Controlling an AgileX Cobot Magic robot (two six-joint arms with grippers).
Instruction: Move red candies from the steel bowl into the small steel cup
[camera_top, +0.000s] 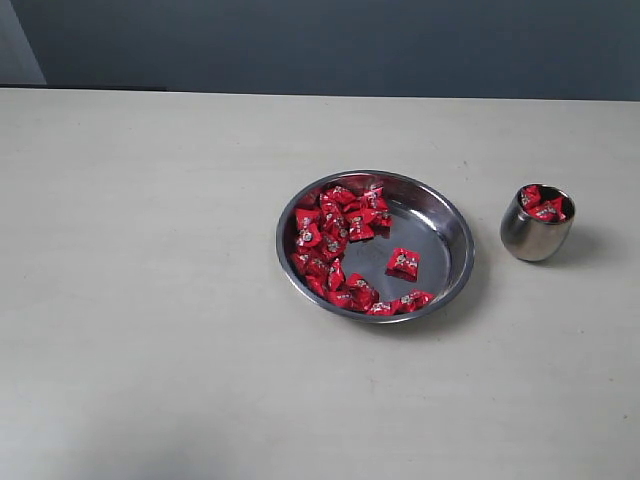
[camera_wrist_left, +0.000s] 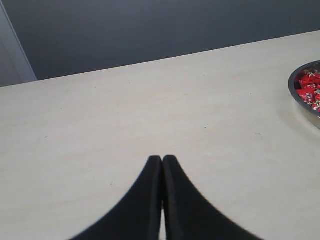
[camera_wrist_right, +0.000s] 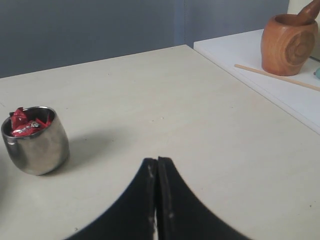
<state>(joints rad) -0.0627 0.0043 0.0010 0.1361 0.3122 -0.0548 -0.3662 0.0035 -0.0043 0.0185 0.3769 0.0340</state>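
The left gripper (camera_wrist_left: 162, 159) and right gripper (camera_wrist_right: 157, 161) are closed, empty. The candies (camera_top: 330, 240) are heaped left in the bowl (camera_top: 440, 235), the cup (camera_top: 536, 232) right of it. The lone candy (camera_top: 403, 263) is best pinched first, jaws opened beforehand.

The left hand (camera_wrist_left: 162, 159) shows as two matte black fingers (camera_wrist_left: 147, 205) — broad at the base, sweeping inward in a smooth curve to narrow, rounded tips. The right hand (camera_wrist_right: 157, 161) has the same plain black, flared shape — its surface smooth, with a few faint pale scuff marks (camera_wrist_right: 150, 172) along the inner edges.
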